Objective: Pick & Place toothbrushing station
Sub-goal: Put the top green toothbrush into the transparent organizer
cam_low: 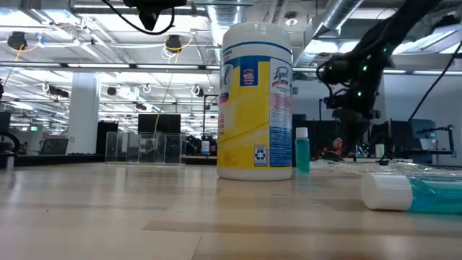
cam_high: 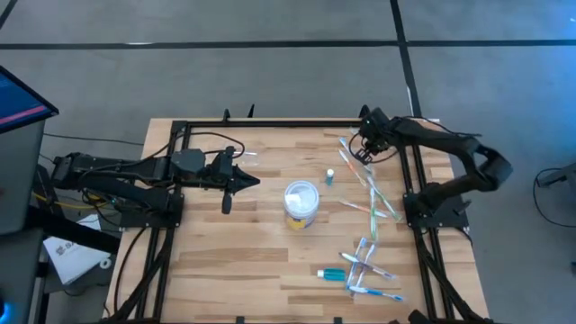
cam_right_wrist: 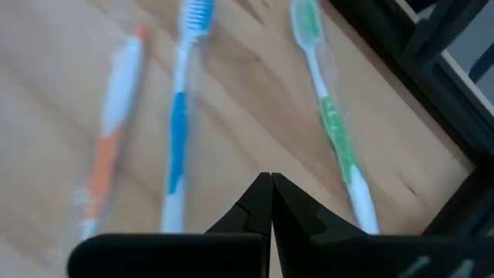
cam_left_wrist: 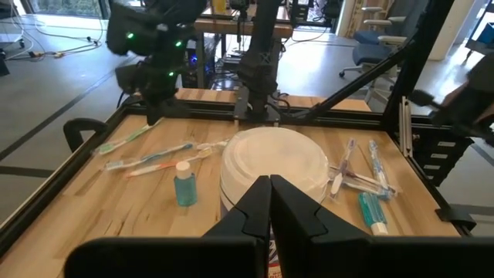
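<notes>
The toothbrushing station (cam_low: pixel 144 147), a see-through stand of upright cups, shows clearly only in the low view, left of the tub. The left gripper (cam_high: pixel 227 183) is the nearer one, jaws closed on nothing, pointing across the table at the white-topped tub (cam_high: pixel 301 203) (so the stand likely lies off to its side). The right gripper (cam_high: pixel 364 144), also closed and empty, hovers over toothbrushes (cam_right_wrist: pixel 181 116) by the far right corner.
</notes>
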{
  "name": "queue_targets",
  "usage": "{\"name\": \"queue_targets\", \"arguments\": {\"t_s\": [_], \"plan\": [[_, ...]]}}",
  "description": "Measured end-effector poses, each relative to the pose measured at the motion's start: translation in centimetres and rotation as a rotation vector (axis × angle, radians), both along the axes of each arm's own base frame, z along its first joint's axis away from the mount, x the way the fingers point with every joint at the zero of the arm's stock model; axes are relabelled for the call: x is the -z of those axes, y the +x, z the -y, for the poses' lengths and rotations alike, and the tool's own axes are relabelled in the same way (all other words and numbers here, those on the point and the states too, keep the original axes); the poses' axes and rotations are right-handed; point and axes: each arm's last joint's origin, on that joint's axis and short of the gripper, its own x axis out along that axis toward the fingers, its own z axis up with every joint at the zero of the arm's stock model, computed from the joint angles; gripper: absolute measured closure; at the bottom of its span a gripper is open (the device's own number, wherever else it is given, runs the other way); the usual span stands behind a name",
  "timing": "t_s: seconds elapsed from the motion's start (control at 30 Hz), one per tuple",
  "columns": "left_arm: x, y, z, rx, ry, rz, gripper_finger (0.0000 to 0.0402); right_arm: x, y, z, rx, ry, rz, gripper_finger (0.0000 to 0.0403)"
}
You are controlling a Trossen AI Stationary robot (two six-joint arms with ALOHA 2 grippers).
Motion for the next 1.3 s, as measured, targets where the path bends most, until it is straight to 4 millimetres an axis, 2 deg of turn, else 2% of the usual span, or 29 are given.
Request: {"name": "queue_targets", "arguments": {"t_s": [0.2, 0.4, 0.7, 0.87, 1.1, 1.3], "plan": [[0.0, 0.0, 0.0, 0.0, 0.0, 0.0, 0.0401, 1.6, 0.0, 1.8, -0.001, 0.015, -0.037, 0.0403], [0.0, 0.0, 0.0, 0.0, 0.0, 0.001, 0.0402, 2.0, 0.8, 3.3, -0.028, 0.024, -0.062, 0.0398], [0.0, 0.0, 0.0, 0.0, 0.0, 0.0, 0.0402, 3.0, 2.2, 5.4, -0.064, 0.045, -0.139, 0.0299], [0.0, 0.0, 0.0, 0.0, 0.0, -0.001, 0.0402, 2.9, 2.6, 5.7, -0.074, 0.041, -0.173, 0.0269], [0.0, 0.0, 0.0, 0.0, 0.0, -0.001, 0.0402, 2.7, 2.1, 6.5, -0.066, -0.008, -0.207, 0.0268], [0.0, 0.0, 0.0, 0.001, 0.0, -0.001, 0.0402, 2.7, 1.0, 7.5, -0.045, 0.023, -0.126, 0.0276]]}}
